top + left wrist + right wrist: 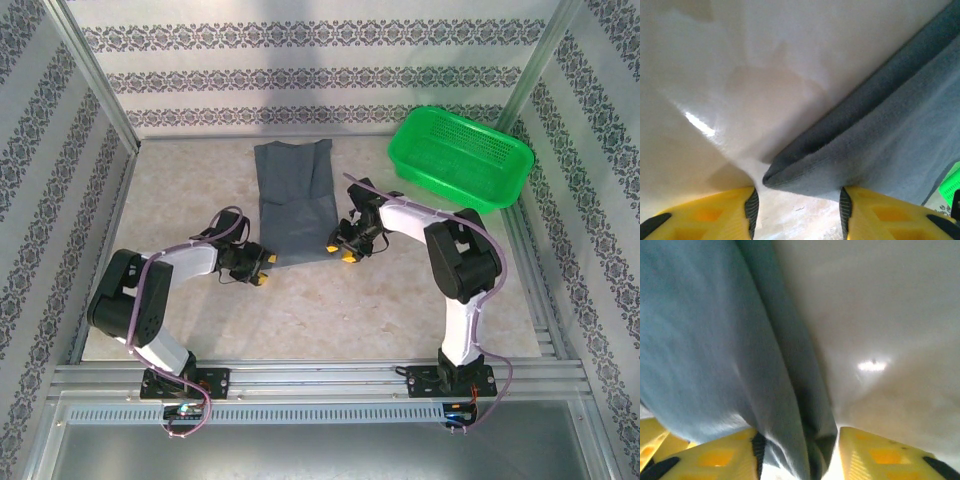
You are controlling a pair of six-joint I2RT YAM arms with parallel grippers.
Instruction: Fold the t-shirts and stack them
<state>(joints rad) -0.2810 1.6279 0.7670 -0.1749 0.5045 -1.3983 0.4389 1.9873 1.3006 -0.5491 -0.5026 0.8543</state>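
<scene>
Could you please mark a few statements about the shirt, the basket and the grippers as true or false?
1. The basket is empty. True.
2. The shirt lies in the basket. False: it lies on the table, left of the basket.
3. Each gripper is at a near corner of the shirt. True: the left gripper at one, the right gripper at the other.
4. The left gripper is shut on nothing. False: its jaws stand apart, with the shirt's corner between them.

Left hand point(263, 267) point(797, 210) low and forward, parted, right hand point(341, 251) point(800, 450) low, parted
</scene>
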